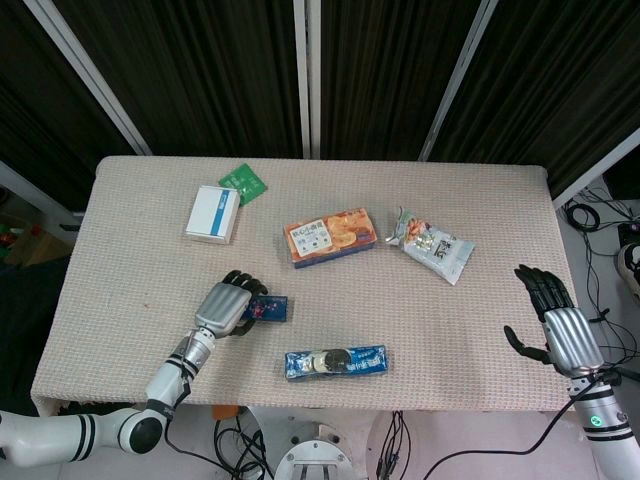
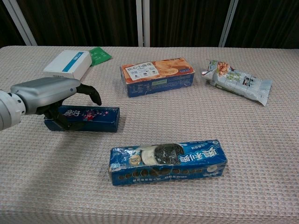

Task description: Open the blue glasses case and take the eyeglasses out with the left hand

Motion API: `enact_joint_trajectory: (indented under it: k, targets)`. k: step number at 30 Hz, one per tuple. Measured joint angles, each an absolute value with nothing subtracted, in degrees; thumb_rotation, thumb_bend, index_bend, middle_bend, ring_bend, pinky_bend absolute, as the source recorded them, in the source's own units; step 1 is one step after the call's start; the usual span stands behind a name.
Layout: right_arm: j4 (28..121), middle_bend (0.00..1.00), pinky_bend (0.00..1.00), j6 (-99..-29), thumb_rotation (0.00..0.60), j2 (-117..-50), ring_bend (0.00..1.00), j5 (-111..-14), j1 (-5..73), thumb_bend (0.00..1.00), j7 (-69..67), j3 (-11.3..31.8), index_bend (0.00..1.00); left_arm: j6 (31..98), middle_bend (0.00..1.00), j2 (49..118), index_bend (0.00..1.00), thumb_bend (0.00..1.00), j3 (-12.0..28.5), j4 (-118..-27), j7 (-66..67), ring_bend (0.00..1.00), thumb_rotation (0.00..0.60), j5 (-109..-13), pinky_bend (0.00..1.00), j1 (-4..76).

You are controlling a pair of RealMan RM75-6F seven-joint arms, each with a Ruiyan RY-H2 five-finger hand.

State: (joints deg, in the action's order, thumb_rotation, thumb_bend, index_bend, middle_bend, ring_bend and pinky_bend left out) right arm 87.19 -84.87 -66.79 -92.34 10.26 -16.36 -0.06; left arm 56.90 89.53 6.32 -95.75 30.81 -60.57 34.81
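The table (image 1: pixel 120 250) wears a beige woven cloth with a fine grid texture, against black curtains (image 1: pixel 200 70) split by pale grey-white posts. Left of centre, the glasses case (image 2: pixel 86 118) is dark navy, printed with small pink-red flowers and white lettering. The left hand (image 2: pixel 51 95) has a silver-grey back and black fingers; the right hand (image 1: pixel 560 325), at lower right, is coloured the same. At the bottom centre lies a bright blue cookie pack (image 2: pixel 168 161) — dark biscuits with white cream pictured on it. The biscuit box (image 2: pixel 158 75) is orange on top, navy on its side. At upper left sit a white box (image 2: pixel 67 64) with a blue stripe and a green packet (image 2: pixel 99 55). The snack bag (image 2: pixel 238 81) is silvery white with printing.
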Motion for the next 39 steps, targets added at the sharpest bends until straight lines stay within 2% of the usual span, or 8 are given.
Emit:
enact_joint_trajectory:
  k: [16,18,20,23,24,30,34,39]
  targets:
    - [86.42,0.05,0.0,-85.42,0.6,-67.16,0.0,-92.47,9.1,0.32,-17.75,-0.09,0.01,57.41,0.44,88.96,0.43,0.54,6.15,-93.33,25.5,0.26,0.599,-61.16,0.12,35.11]
    - [86.31,0.05,0.0,-85.39,0.6,-67.19,0.0,-92.48,9.01,0.32,-18.07,-0.12,0.01,57.51,0.45,88.65,0.43,0.55,6.24,-92.89,23.92,0.26,0.556,-61.76,0.12,34.96]
    - [86.14,0.05,0.0,-85.37,0.6,-67.27,0.0,-92.5,8.93,0.32,-18.37,-0.12,0.01,57.45,0.45,88.07,0.43,0.56,6.41,-92.45,22.48,0.27,0.405,-62.12,0.12,34.86]
    - [86.0,0.05,0.0,-85.37,0.6,-67.32,0.0,-92.57,8.88,0.32,-18.66,-0.06,0.01,57.25,0.45,87.4,0.39,0.59,6.89,-91.66,21.25,0.28,0.057,-61.93,0.12,34.86]
    - [85.96,0.05,0.0,-85.37,0.6,-67.34,0.0,-92.61,8.86,0.32,-18.77,-0.07,0.01,57.2,0.44,87.28,0.38,0.6,7.05,-91.51,20.95,0.28,0.014,-61.73,0.12,34.87]
    - [85.53,0.05,0.0,-85.27,0.6,-67.45,0.0,-92.67,8.69,0.32,-19.41,-0.09,0.01,56.46,0.41,86.24,0.34,0.6,7.54,-89.91,20.67,0.27,0.0,-59.96,0.12,35.23]
    - [85.31,0.05,0.0,-85.46,0.6,-67.49,0.0,-92.69,8.49,0.32,-19.75,-0.06,0.01,55.85,0.32,85.45,0.24,0.6,7.5,-89.37,21.86,0.22,0.0,-57.81,0.12,35.51]
    - [84.94,0.05,0.0,-85.7,0.6,-67.61,0.0,-92.64,8.23,0.32,-20.21,0.02,0.01,55.84,0.3,84.41,0.23,0.6,7.32,-88.53,23.96,0.22,0.0,-54.66,0.12,35.59]
